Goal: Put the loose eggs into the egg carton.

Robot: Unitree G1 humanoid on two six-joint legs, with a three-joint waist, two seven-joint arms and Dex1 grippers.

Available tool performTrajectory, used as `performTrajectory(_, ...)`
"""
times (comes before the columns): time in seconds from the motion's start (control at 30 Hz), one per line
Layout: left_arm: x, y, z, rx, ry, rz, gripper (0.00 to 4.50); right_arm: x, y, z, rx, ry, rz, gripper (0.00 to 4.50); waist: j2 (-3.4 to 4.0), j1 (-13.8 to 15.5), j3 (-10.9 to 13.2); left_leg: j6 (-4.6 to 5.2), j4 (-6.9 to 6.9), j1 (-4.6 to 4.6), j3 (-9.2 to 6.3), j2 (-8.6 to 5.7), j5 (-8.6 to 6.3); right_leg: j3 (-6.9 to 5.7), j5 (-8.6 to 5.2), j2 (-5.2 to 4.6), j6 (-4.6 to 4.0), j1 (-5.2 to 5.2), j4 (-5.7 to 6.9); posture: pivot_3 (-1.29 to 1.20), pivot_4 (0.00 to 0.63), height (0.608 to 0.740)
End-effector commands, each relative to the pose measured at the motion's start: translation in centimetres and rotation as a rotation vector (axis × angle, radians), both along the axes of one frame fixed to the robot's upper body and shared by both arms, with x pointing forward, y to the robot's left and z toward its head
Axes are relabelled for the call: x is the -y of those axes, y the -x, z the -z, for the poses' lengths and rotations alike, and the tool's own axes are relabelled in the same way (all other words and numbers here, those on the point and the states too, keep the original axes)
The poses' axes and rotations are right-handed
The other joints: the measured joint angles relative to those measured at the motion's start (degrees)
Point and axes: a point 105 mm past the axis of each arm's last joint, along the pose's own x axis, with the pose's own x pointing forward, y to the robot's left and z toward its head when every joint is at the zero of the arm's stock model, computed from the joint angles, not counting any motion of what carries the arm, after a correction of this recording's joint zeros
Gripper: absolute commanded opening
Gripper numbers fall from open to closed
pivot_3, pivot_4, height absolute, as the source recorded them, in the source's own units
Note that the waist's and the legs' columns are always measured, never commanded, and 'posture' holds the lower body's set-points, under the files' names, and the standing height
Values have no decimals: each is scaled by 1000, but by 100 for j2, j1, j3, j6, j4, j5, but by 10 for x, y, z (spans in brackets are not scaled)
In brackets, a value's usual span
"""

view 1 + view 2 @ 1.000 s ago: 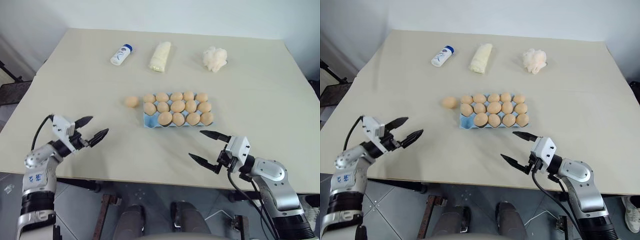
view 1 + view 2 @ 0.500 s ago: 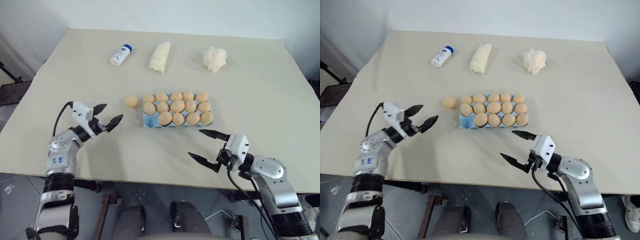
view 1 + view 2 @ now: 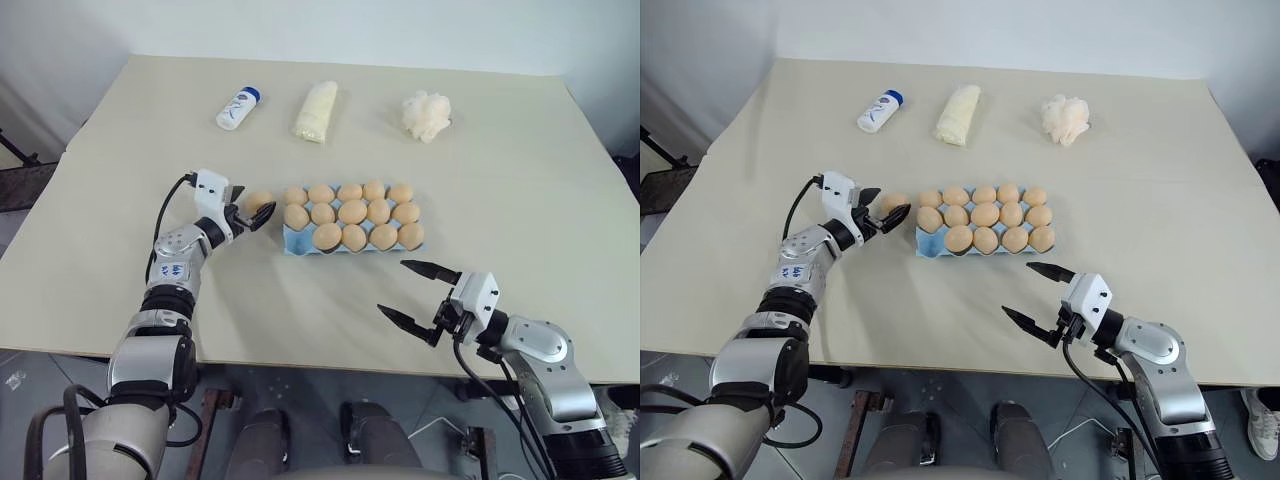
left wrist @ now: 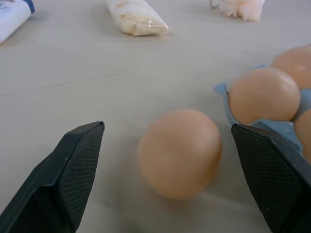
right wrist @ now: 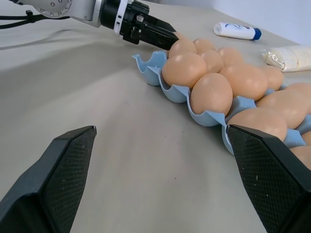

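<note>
one loose egg sits between the spread left fingers, beside a nearly full carton

left eye view: left of the frame's centre, the left gripper [image 3: 252,212] has its two black fingers wide apart on either side of the single loose tan-orange egg [image 3: 259,201]. nothing is gripped; the egg lies on the beige table [image 3: 520,200]. just right of it, at the centre, is the light-blue moulded egg carton with scalloped edges [image 3: 292,240], full of tan-orange eggs except for an empty cup at its lower left corner. in the lower right, the right gripper [image 3: 418,293] hangs wide open and empty over bare table, apart from the carton's near edge. along the top lie a white bottle with a blue cap [image 3: 232,109], a pale cream roll [image 3: 315,111] and a white fluffy clump [image 3: 425,114].

right eye view: the same layout.

left wrist view: the loose egg fills the centre, in the gap between the two dark textured fingers [image 4: 73,170], touching neither. the carton's corner with its eggs sits at the right edge, very near the other finger.

right wrist view: the carton runs across the upper right, eggs seated in its cups, with one empty cup at the end nearest the left gripper, which shows at the top. this arm's own fingers stand far apart at the lower corners, with bare table between them.
</note>
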Motion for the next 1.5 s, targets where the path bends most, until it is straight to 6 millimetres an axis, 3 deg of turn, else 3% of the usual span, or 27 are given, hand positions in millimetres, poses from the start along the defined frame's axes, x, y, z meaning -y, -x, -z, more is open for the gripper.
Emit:
performTrajectory(0.03,7,-6,-8,17,-17,-1,4454,0,1,-13,57,-14,8,4500,-1,5,1,0,1,0,0,0,0,0,0,0,0,0,0,0,150,740)
performTrajectory(0.07,8,-6,-8,18,-19,0,4454,0,1,-13,58,-14,9,4500,-1,5,1,0,2,0,1,0,0,0,0,0,0,1,0,0,150,740)
performTrajectory(0.17,9,-7,-8,17,-8,2,3896,1,0,-14,60,-14,14,4500,-2,0,1,0,2,-1,1,-1,0,0,0,0,1,1,-1,0,150,740)
performTrajectory(0.37,5,-3,-11,40,23,27,2104,0,0,-13,61,-18,20,4500,-3,5,1,-2,2,-1,1,-1,1,0,0,0,1,-2,2,0,150,740)
performTrajectory(0.5,6,10,-30,162,68,148,2104,-1,0,-13,59,-21,21,4500,-3,-6,2,-3,2,-1,2,-1,1,0,0,0,1,-2,3,0,150,740)
performTrajectory(0.7,30,43,-48,291,31,438,2104,-4,0,-10,45,-24,3,4500,-3,2,2,-17,4,-2,1,0,9,1,0,-1,0,-1,4,0,150,740)
performTrajectory(0.9,50,65,-28,282,-120,605,2104,-7,-3,-12,48,-27,-9,4500,-3,1,1,-3,13,0,1,0,4,4,0,-1,0,5,6,0,150,740)
performTrajectory(1.13,55,64,-11,204,-123,629,2104,-9,-4,-12,52,-27,-15,4500,-3,-6,1,1,14,0,1,0,6,5,0,0,0,5,8,0,150,740)
performTrajectory(1.3,57,65,-16,212,-119,647,3517,-8,-3,-13,54,-30,-11,4500,-3,1,2,3,14,-1,1,0,5,4,1,-1,0,4,8,0,150,740)
performTrajectory(1.37,41,69,-19,226,-148,633,4127,-6,-1,-12,51,-26,-8,4500,-3,-7,2,4,12,-1,1,0,5,4,1,-1,0,4,7,0,150,740)
performTrajectory(1.5,7,83,-24,220,-194,600,4127,-1,1,-13,46,-18,-3,4500,-2,-65,2,0,-3,5,2,4,5,6,0,2,-1,-3,10,0,150,740)
